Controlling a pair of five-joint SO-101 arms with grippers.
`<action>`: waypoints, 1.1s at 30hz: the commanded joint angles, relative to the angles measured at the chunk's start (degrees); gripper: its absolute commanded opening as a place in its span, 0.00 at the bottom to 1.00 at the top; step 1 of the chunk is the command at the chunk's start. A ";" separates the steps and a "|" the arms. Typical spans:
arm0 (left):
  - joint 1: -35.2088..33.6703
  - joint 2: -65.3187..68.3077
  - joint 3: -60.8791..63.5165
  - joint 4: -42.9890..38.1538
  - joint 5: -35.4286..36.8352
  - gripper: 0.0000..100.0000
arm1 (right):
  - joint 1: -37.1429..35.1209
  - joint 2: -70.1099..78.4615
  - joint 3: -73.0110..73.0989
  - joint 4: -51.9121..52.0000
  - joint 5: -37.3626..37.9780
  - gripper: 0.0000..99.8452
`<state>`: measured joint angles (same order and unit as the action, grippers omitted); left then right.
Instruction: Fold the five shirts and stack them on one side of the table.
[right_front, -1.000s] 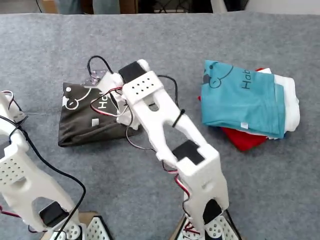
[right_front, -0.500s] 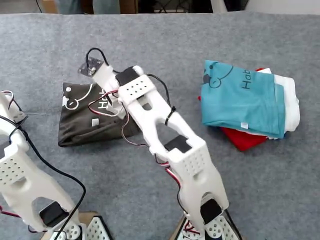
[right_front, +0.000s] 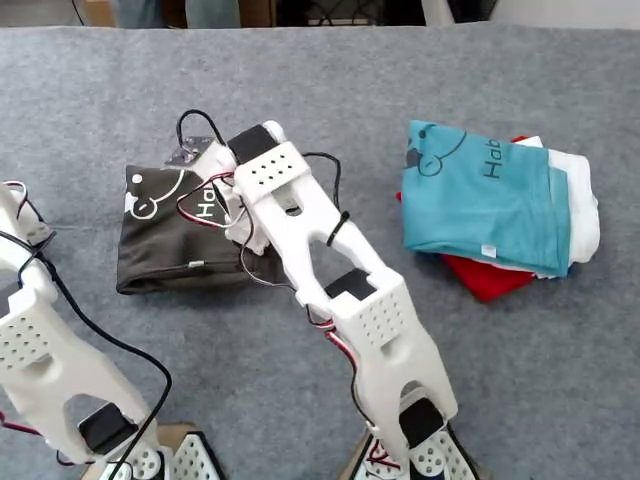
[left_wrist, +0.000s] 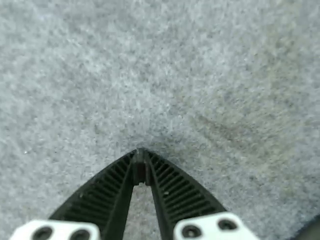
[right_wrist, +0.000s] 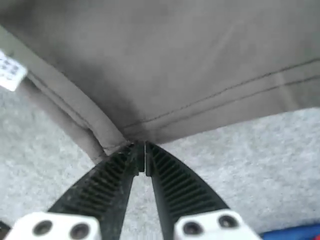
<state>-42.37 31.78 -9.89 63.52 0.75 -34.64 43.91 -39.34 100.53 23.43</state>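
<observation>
— Right claw (right_wrist: 140, 150), condition as found?

— Pressed together, tip against tip. The tips met the folded hem of the dark brown folded cotton shirt (right_wrist: 175, 60) and touched the edge of the cloth. Whether any cloth lay between them could not be determined. A small white label (right_wrist: 10, 70) sat on the same hem, off to one side of the tips.

— And that shirt's position?

— It lay flat on the grey felt table (right_front: 400, 90), left of centre, with its white print facing up. Seen from above, the right arm reached across the shirt's right-hand part, its wrist over the cloth.

— Left claw (left_wrist: 140, 162)?

— Likewise closed, finger against finger, over bare felt. The left arm stood at the table's left edge, apart from the brown shirt.

— Other garments?

— One stack was noted on the right side of the table, well apart from the brown shirt. A teal folded shirt (right_front: 480, 195) with dark print lay on top. A white shirt (right_front: 582, 200) showed beneath it along the right edge. A red shirt (right_front: 485, 280) protruded at the near side, under both.
</observation>
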 joint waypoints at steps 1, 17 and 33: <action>0.84 -1.05 -0.75 -1.14 0.00 0.03 | -0.18 -3.12 5.67 0.70 -0.09 0.01; 2.51 -6.68 -4.62 7.82 0.00 0.03 | 11.34 -21.58 10.95 -3.60 1.41 0.01; 31.96 -18.90 -2.15 14.68 -5.19 0.03 | 22.15 -21.49 5.58 -2.90 -2.20 0.01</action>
<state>-11.69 11.03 -13.49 82.51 -3.38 -13.63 25.80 -31.78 97.36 21.85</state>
